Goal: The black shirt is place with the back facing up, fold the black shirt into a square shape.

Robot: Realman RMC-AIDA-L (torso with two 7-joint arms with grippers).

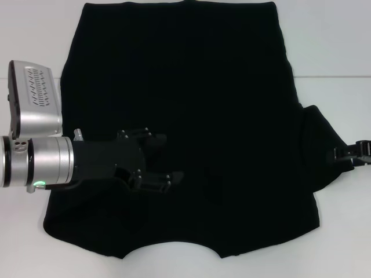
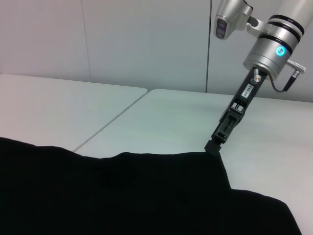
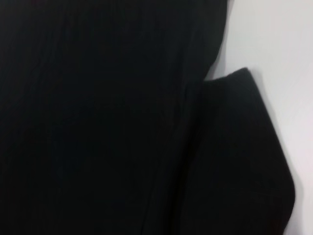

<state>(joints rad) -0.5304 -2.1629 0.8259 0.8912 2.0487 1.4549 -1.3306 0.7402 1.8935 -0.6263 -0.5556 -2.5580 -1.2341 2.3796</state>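
The black shirt (image 1: 185,104) lies flat on the white table (image 1: 330,40), with its curved neckline at the near edge. My left gripper (image 1: 159,159) hovers over the shirt's left part, its black fingers (image 1: 155,183) spread open and holding nothing. My right gripper (image 1: 349,154) is at the tip of the shirt's right sleeve (image 1: 319,147) and is open at its edge. In the left wrist view the right gripper (image 2: 215,146) reaches the sleeve's corner, which rises to a small peak on the shirt (image 2: 122,196). The right wrist view shows the sleeve (image 3: 234,161) beside the body.
The white table (image 2: 161,117) has a seam line running across it (image 1: 333,77). Bare table surface shows to the left and right of the shirt. The shirt's hem reaches the far edge of the head view.
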